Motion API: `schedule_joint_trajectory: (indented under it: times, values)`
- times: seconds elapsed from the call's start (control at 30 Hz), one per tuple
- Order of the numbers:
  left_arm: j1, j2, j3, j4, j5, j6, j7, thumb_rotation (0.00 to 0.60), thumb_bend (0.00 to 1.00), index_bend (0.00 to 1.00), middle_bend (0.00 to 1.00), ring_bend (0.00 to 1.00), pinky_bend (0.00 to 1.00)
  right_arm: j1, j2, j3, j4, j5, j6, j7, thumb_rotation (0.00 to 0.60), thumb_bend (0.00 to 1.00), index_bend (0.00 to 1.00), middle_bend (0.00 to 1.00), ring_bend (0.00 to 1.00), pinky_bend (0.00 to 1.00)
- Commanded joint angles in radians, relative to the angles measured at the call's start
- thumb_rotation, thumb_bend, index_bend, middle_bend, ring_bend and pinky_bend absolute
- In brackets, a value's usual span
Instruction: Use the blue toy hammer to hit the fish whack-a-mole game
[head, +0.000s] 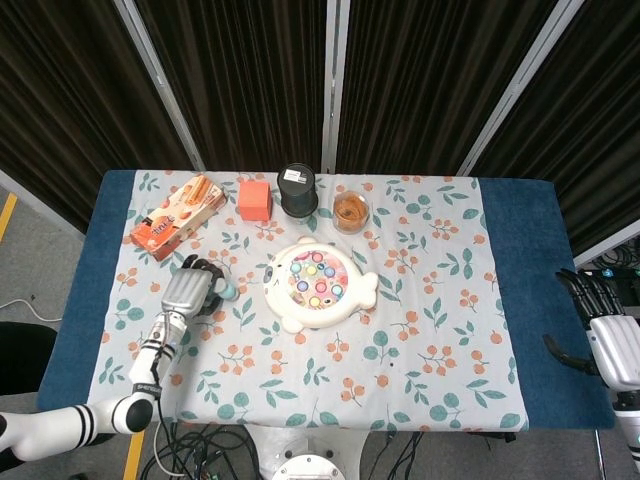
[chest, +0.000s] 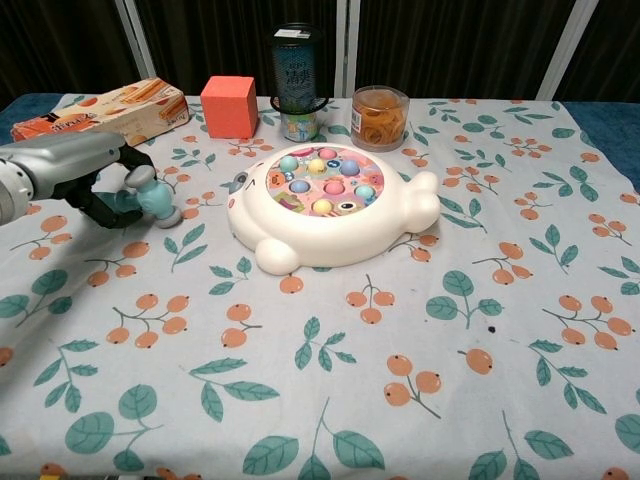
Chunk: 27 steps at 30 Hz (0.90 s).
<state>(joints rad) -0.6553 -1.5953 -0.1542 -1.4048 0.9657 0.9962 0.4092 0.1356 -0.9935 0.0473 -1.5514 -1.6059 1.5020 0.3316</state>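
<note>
The blue toy hammer (head: 226, 290) lies low over the floral cloth, left of the fish game; its head (chest: 150, 197) points toward the game. My left hand (head: 185, 290) covers the handle, and in the chest view its dark fingers (chest: 100, 205) curl around it, gripping it. The white fish whack-a-mole game (head: 318, 283) sits mid-table with several pastel buttons on its pink top (chest: 325, 182). My right hand (head: 605, 335) hangs beyond the table's right edge, fingers spread and holding nothing; the chest view does not show it.
Along the back stand an orange snack box (head: 178, 213), a red cube (head: 255, 198), a dark can (head: 297, 189) and a clear jar of brown contents (head: 350, 210). Bare floral cloth (chest: 400, 380) stretches in front of the game and to its right.
</note>
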Motion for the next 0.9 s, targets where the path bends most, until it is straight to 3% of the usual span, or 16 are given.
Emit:
schedule_joint_trajectory:
  times: [0.03, 0.63, 0.9]
  values:
    - [-0.002, -0.001, -0.001, 0.003, -0.004, -0.002, 0.003, 0.6, 0.38, 0.41, 0.3, 0.17, 0.11, 0.0, 0.0, 0.0, 0.0, 0.001, -0.001, 0.001, 0.6, 0.21, 0.0, 0.08, 0.0, 0.0]
    - [0.007, -0.008, 0.004, 0.011, 0.007, 0.008, -0.007, 0.6, 0.39, 0.47, 0.33, 0.17, 0.12, -0.004, 0.003, -0.001, -0.007, 0.002, 0.001, -0.004, 0.6, 0.21, 0.0, 0.09, 0.0, 0.0]
    - [0.009, -0.008, 0.002, 0.019, 0.025, 0.009, -0.029, 0.6, 0.46, 0.52, 0.36, 0.19, 0.14, -0.003, 0.004, -0.001, -0.012, 0.002, -0.001, -0.008, 0.6, 0.21, 0.0, 0.09, 0.0, 0.0]
